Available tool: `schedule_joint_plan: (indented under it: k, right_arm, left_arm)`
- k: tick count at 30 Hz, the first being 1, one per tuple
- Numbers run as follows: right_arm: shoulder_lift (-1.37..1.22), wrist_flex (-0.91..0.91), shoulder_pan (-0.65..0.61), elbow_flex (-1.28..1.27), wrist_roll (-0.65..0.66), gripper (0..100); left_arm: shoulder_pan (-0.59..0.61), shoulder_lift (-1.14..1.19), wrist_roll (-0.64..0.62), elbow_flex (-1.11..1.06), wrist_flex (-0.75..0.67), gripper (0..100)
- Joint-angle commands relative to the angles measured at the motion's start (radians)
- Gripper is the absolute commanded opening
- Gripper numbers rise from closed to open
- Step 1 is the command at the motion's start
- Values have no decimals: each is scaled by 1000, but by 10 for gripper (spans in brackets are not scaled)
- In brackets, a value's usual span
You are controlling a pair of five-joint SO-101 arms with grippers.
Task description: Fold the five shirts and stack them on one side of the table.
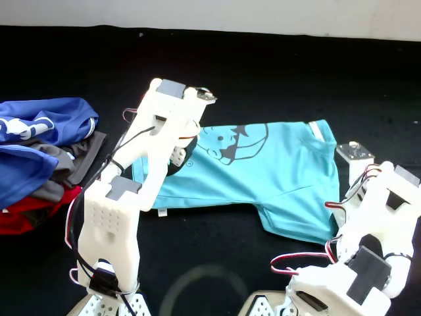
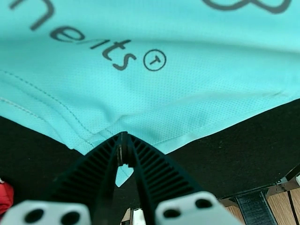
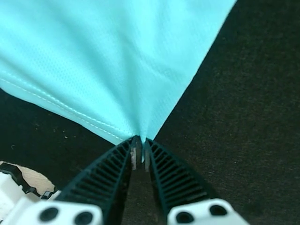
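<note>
- High view: the teal shirt [image 1: 276, 164] lies flat on the black table [image 1: 263, 59], print up, just beside the pile of shirts [image 1: 46, 145]. It is not touching the pile.
- The left arm [image 1: 151, 145] reaches over the shirt end nearer the pile. The right arm [image 1: 375, 217] sits at the end farthest from the pile.
- The shirt looks folded in half lengthwise, with some slack by the far sleeve, so I'd judge you are past its first fold.
- Left wrist view: your left gripper [image 2: 124, 140] has its jaws pressed together above the shirt's corner, with no cloth caught between them. The fabric is a fine mesh knit with dark lettering, and it puckers slightly towards the corner.
- That bite looks shallow, so raise it slowly. A sharp pull would likely slip the hem out.
- Right wrist view: your right gripper [image 3: 140, 143] is likewise clamped shut, on a corner of the shirt well away from the pile. The cloth fans out from the tips in taut creases.
- That hold looks firm.
- Lift both ends together and to the same height, keeping the edge between them straight but not stretched.
- Carry the edge across the print in one sweep, then lower it before you let go, so that the layers land square.
- Keep the fold away from the pile so nothing there gets dragged.
</note>
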State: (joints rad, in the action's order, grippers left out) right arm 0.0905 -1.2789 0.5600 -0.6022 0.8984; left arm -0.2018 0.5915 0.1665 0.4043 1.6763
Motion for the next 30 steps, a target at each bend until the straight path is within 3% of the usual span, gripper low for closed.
schedule_joint_plan:
  k: [1,6,11,18,24,30]
  right_arm:
    - [15,7,-31,-38,12,8]
    - [16,10,-64,-47,12,15]
    - [16,8,-56,62,12,126]
    - [16,7,-61,133,20,126]
    - [18,-110,-107,136,150,126]
    - [150,-120,-133,160,80,126]
  left_arm:
    - [-10,-59,3,25,11,8]
    - [-7,-61,5,-30,5,8]
    - [15,-62,11,-206,-78,8]
    - [64,-62,6,-334,-209,8]
    - [73,-61,9,-378,-262,8]
    - [73,-93,6,-351,-270,8]
